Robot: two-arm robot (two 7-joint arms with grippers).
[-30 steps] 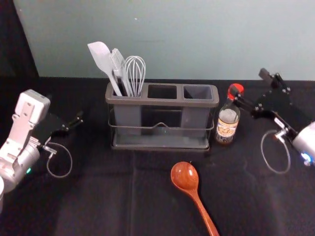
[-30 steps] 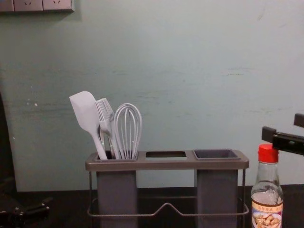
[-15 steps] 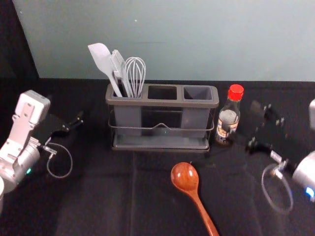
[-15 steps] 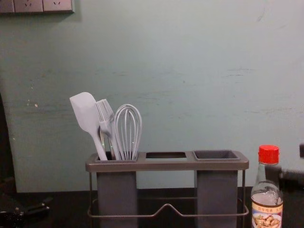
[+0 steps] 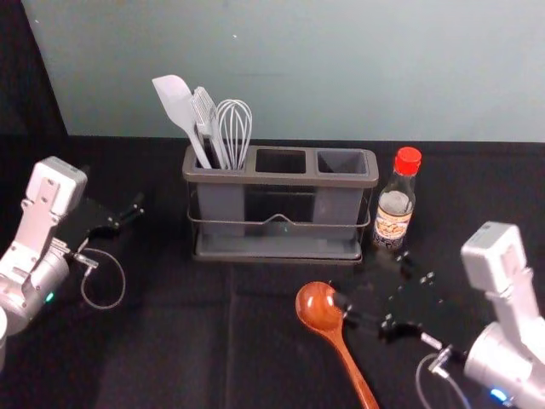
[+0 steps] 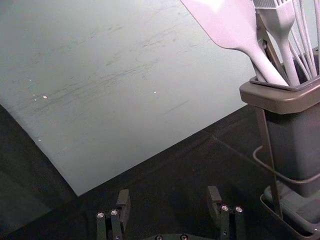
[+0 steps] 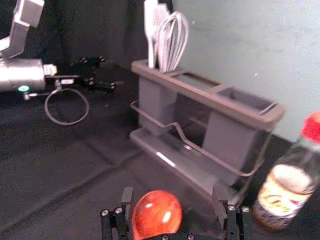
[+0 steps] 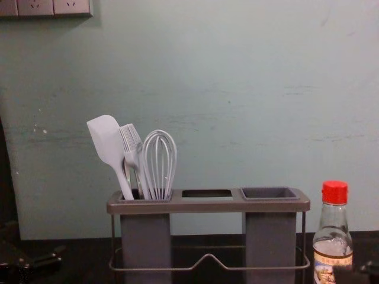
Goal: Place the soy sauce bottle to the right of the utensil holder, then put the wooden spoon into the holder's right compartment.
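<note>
In the head view my right gripper (image 5: 372, 279) is open, low near the bowl of the wooden spoon (image 5: 320, 308), which lies on the table in front of the utensil holder (image 5: 279, 253). The right wrist view has the spoon's bowl (image 7: 158, 214) between the open fingers of my right gripper (image 7: 172, 194). The soy sauce bottle (image 5: 393, 217) stands upright just right of the holder, apart from the gripper. The holder's right compartment (image 8: 269, 192) holds nothing visible. My left gripper (image 5: 112, 189) stays parked at the left, open in the left wrist view (image 6: 168, 196).
A white spatula (image 5: 176, 104), a brush (image 5: 204, 111) and a whisk (image 5: 234, 128) stand in the holder's left compartment. Behind the dark-covered table (image 5: 187, 341) rises a pale green wall (image 5: 341, 68).
My right gripper has moved from beside the bottle's cap down and toward the spoon's bowl. Bottle, spoon, holder and left arm have stayed where they were.
</note>
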